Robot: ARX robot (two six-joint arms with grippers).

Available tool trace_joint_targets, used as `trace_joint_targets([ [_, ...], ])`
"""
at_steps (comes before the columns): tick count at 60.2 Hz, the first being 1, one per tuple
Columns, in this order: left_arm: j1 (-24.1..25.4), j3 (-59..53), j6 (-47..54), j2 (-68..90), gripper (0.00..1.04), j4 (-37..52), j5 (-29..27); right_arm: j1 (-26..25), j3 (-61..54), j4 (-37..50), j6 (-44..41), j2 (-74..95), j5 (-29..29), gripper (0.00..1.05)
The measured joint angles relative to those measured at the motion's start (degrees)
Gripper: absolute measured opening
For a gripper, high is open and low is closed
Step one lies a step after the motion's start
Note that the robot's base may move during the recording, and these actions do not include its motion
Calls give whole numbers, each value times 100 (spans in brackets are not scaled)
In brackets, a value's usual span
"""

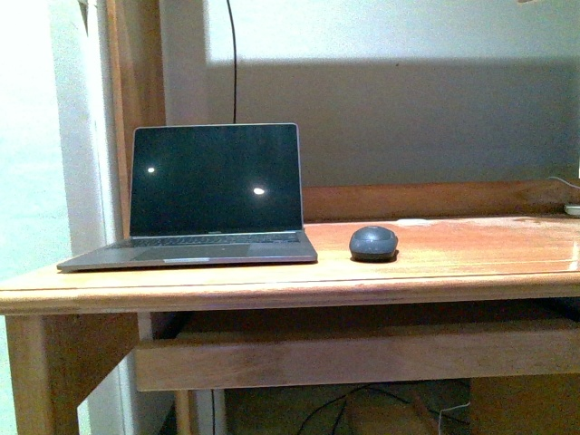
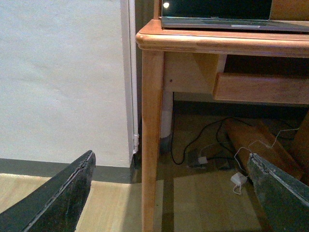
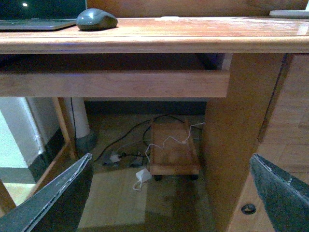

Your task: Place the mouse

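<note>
The mouse (image 1: 373, 242) is a small dark grey oval lying on the wooden desk (image 1: 453, 263), just right of the open laptop (image 1: 214, 195). It also shows at the desk's edge in the right wrist view, mouse (image 3: 96, 19). Neither arm appears in the front view. My left gripper (image 2: 171, 193) hangs open below desk height, facing the desk's front left leg (image 2: 152, 135), with nothing between its fingers. My right gripper (image 3: 171, 193) is open too, low in front of the desk, empty, well below and away from the mouse.
The laptop's screen is dark with two light reflections. Under the desk lie cables (image 3: 125, 140), a white adapter (image 3: 143, 175) and a small wheeled wooden stand (image 3: 174, 150). A wall and skirting (image 2: 63, 96) stand left of the desk. A white object (image 1: 573, 208) sits far right.
</note>
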Motion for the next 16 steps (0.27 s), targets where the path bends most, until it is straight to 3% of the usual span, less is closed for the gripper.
trace_joint_targets([
  [16, 0, 0, 0, 0, 97, 0, 0, 0, 0, 2, 0, 0, 0, 97],
])
